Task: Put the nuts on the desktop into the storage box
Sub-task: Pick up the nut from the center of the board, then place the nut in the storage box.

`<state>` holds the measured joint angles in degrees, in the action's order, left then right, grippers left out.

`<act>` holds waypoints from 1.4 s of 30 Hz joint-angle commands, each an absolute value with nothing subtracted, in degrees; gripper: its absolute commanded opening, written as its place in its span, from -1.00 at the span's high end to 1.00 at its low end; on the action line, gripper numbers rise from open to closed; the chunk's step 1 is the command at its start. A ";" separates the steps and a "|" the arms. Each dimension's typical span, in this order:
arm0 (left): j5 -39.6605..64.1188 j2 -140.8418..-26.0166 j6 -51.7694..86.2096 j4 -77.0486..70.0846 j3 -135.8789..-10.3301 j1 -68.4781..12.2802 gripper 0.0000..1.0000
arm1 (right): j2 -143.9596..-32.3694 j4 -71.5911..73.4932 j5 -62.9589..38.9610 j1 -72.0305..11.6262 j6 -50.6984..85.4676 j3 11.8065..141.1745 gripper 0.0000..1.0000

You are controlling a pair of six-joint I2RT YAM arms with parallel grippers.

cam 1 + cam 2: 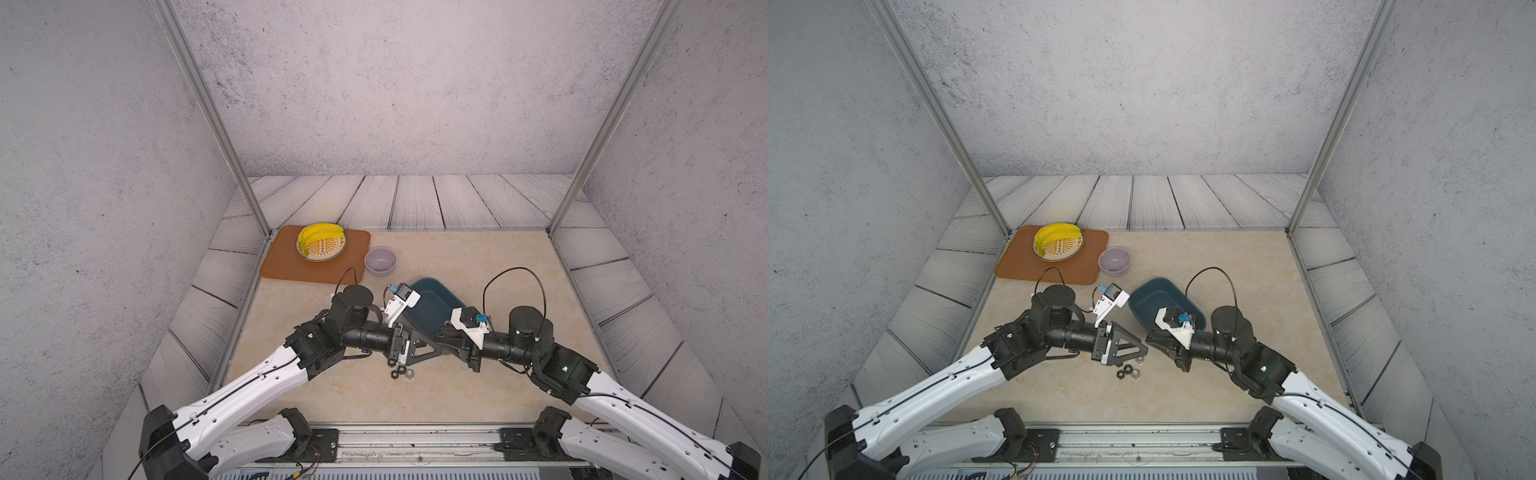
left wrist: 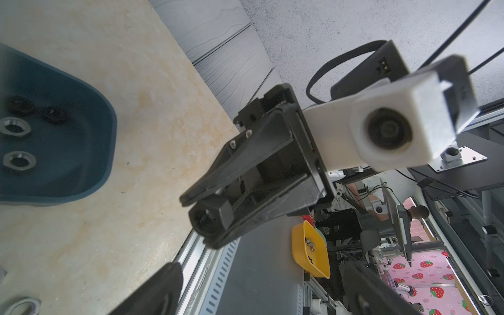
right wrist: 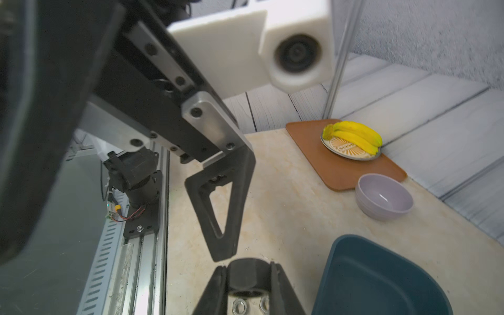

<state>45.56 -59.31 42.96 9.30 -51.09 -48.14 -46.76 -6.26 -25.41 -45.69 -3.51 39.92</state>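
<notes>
The right gripper (image 3: 249,268) is shut on a black nut (image 3: 249,275) well above the desktop (image 3: 286,212), just left of the storage box (image 3: 376,278). The left gripper (image 2: 261,286) stands wide open and empty, and its fingers (image 2: 161,289) frame the right gripper (image 2: 201,221) and the held nut (image 2: 210,218). In a top view the two grippers, left (image 1: 1142,351) and right (image 1: 1150,334), meet tip to tip. Five loose nuts (image 1: 1128,372) lie on the desktop in front of them. The teal storage box (image 2: 90,114) holds two black nuts (image 2: 54,114) and two silver nuts (image 2: 19,161).
An orange-brown mat (image 1: 286,266) at the back left carries a plate of bananas (image 1: 321,243). A lavender bowl (image 1: 380,261) stands beside it, behind the box (image 1: 432,299). A metal rail (image 1: 415,440) runs along the front edge. A yellow tub (image 2: 311,253) sits off the table.
</notes>
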 commanded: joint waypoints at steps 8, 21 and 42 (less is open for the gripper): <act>28.34 -60.48 33.46 28.59 -53.87 -45.89 -0.97 | -59.48 -23.56 -0.10 -45.31 9.49 49.06 0.74; 21.10 -63.12 30.87 34.31 -51.41 -45.84 -0.97 | -79.55 -30.96 8.69 -41.37 10.90 59.39 0.70; 20.08 -62.97 30.78 35.58 -50.02 -45.87 -0.97 | -106.88 -44.41 8.73 -34.63 12.10 76.50 0.70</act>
